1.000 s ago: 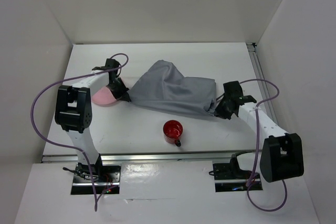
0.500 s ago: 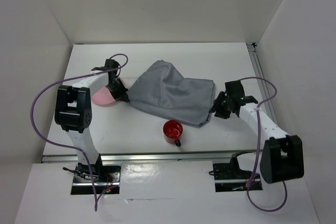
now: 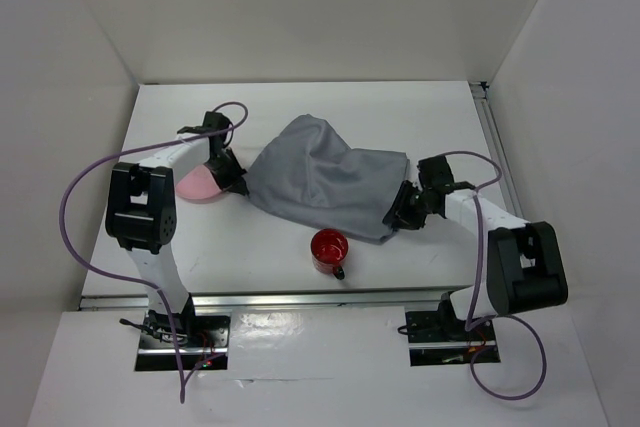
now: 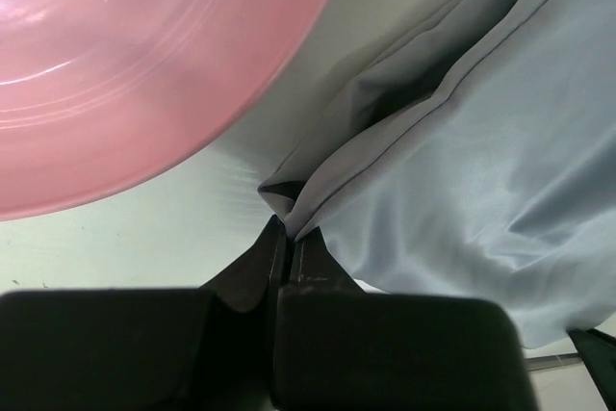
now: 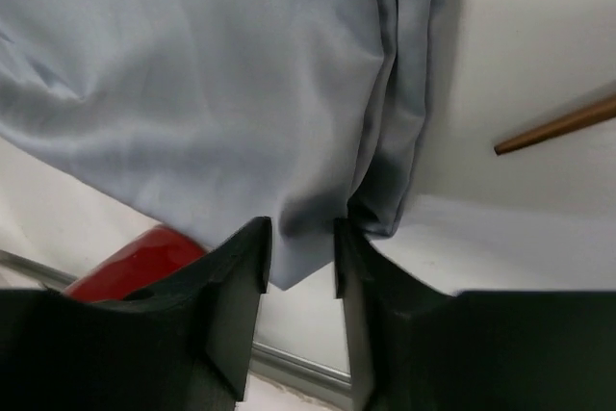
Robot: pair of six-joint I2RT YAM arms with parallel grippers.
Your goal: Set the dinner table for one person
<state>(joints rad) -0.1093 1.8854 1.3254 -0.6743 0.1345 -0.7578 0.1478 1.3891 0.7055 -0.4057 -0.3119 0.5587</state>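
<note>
Shifting leftward over the dinner table [image 3: 300, 242] since a second ago, the right gripper [image 5: 303, 238] is now straddling the near-right hem of the grey cloth [image 3: 320, 177], jaws apart. That cloth is lying bunched mid-table, long axis running between the arms. Beside the pink plate [image 3: 195, 187], the left gripper [image 4: 287, 238] is pinching its left corner tight.

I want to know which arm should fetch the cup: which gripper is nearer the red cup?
Right. The right gripper sits at a corner of the grey cloth, just right of the red cup; the left gripper is farther off, beside the pink plate.
</note>
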